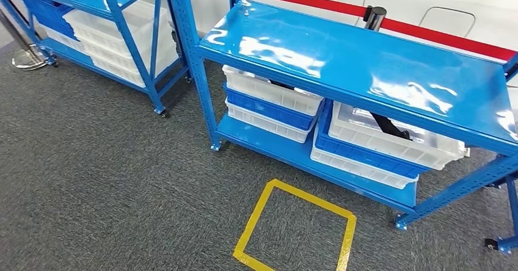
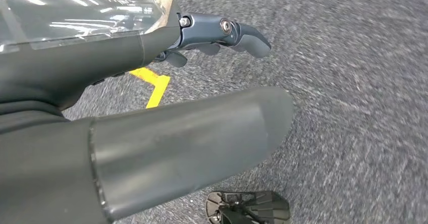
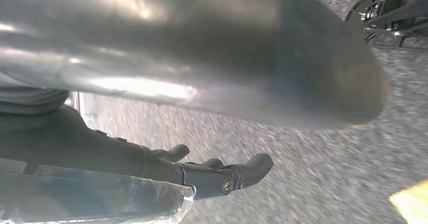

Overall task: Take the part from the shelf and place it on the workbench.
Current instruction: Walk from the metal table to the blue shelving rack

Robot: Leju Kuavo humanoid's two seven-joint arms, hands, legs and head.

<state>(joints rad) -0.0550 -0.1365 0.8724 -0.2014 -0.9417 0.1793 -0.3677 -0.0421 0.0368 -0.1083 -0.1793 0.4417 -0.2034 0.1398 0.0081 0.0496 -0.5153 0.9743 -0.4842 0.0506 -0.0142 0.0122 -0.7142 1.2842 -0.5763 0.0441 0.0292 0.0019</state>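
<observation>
A blue two-level shelf stands ahead of me in the head view. Its lower level carries stacked white and blue bins. A black part lies in the top white bin on the right. Another dark part shows in the left white bin. My left hand hangs over the grey carpet, its dark fingers straight and apart from the thumb, with nothing in it. My right hand hangs the same way, fingers extended, and holds nothing.
A yellow tape square marks the carpet in front of the shelf. A second blue shelf with white bins stands at the left, a metal stand base beside it. A black post rises behind the near shelf.
</observation>
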